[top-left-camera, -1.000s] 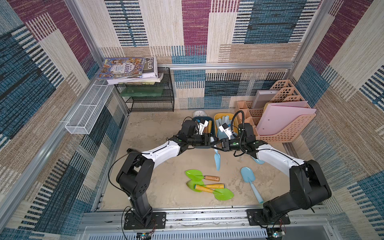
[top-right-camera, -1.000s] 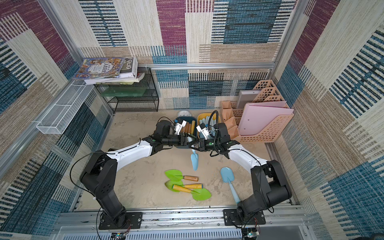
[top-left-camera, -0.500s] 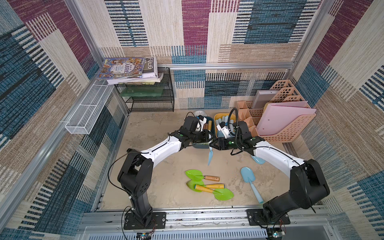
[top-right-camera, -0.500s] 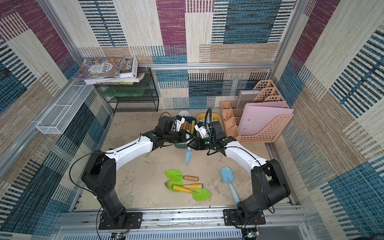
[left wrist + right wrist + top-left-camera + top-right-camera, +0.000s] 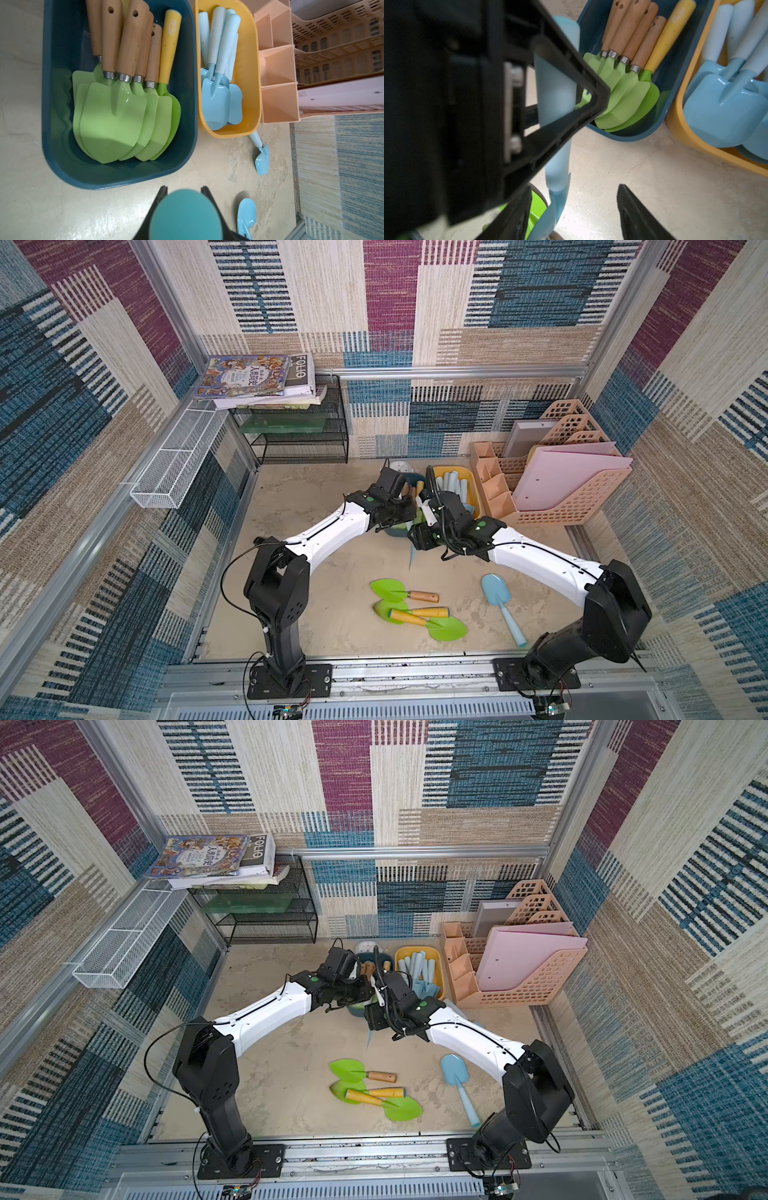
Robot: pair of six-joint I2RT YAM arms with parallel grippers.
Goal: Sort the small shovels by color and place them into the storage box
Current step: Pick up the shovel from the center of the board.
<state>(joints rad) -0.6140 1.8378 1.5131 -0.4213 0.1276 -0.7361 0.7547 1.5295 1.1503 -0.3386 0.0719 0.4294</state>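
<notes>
Five small shovels (image 5: pixel 446 628) lie unsorted in the lower frame, three lime-green-bladed, two pale-blue plastic; left gripper (image 5: pixel 184 190) clenches a sixth blue shovel (image 5: pixel 557 166) near the well-filled navy plastic tub (image 5: pixel 46 124), right gripper (image 5: pixel 574 187) released.

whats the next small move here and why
Probably draw the right gripper back, clear of the pale blue shovel. The left gripper is shut on its handle, the blade hangs down, and the right gripper's open fingers stand either side of it without touching. Once clear, the left arm could carry it to the yellow box, where the other blue shovels lie.
</notes>
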